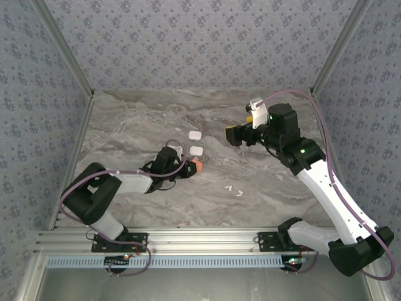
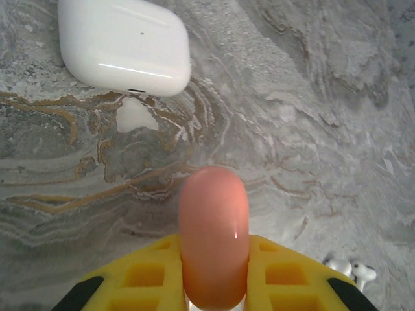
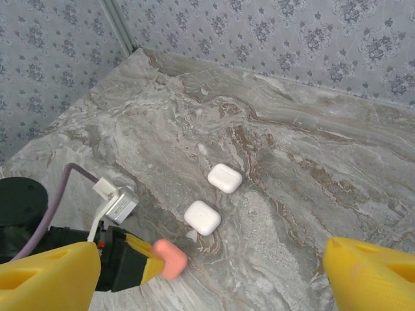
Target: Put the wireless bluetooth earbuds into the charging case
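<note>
My left gripper [image 1: 191, 167] is shut on a closed salmon-pink charging case [image 1: 197, 166], low over the marble table. The case [image 2: 214, 240] stands edge-on between the yellow fingers [image 2: 142, 278]; the right wrist view also shows this pink case [image 3: 170, 258]. Two white earbuds [image 1: 234, 189] lie loose to its right, and white earbuds [image 2: 350, 269] show at the lower right of the left wrist view. My right gripper [image 1: 244, 124] hangs open high over the back right of the table, its yellow fingers [image 3: 48, 278] wide apart with nothing between them.
Two closed white cases lie just beyond the left gripper, a nearer one [image 1: 196, 150] [image 3: 202, 217] [image 2: 123, 45] and a farther one [image 1: 195, 135] [image 3: 225, 178]. Patterned walls enclose the table on three sides.
</note>
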Tool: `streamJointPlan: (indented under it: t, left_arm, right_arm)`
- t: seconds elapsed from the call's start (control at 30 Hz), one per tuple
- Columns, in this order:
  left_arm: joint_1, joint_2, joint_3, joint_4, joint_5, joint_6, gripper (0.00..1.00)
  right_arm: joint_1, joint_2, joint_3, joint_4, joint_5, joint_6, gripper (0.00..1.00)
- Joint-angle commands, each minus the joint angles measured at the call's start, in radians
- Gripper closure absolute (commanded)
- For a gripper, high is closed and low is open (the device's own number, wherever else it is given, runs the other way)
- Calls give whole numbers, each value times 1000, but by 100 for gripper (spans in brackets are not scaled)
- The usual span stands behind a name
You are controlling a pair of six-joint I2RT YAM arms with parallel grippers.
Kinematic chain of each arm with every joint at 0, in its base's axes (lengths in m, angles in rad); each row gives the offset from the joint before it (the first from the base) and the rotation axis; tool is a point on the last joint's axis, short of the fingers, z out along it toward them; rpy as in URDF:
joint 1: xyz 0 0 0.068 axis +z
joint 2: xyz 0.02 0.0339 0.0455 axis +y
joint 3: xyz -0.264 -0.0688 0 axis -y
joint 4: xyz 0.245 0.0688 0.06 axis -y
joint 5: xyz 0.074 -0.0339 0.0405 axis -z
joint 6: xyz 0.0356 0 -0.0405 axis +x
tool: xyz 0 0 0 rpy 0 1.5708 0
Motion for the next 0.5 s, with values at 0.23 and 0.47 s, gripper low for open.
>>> streamJointPlan:
  t: [0.23, 0.47]
  left_arm:
    - [-10, 101, 45, 19, -29, -101, 73]
    - [-11, 24, 63, -115, -100, -35, 56]
  right_arm:
    - [-13, -38, -6, -36, 29, -9, 8]
    - [-16, -37, -44, -33, 25, -4, 4]
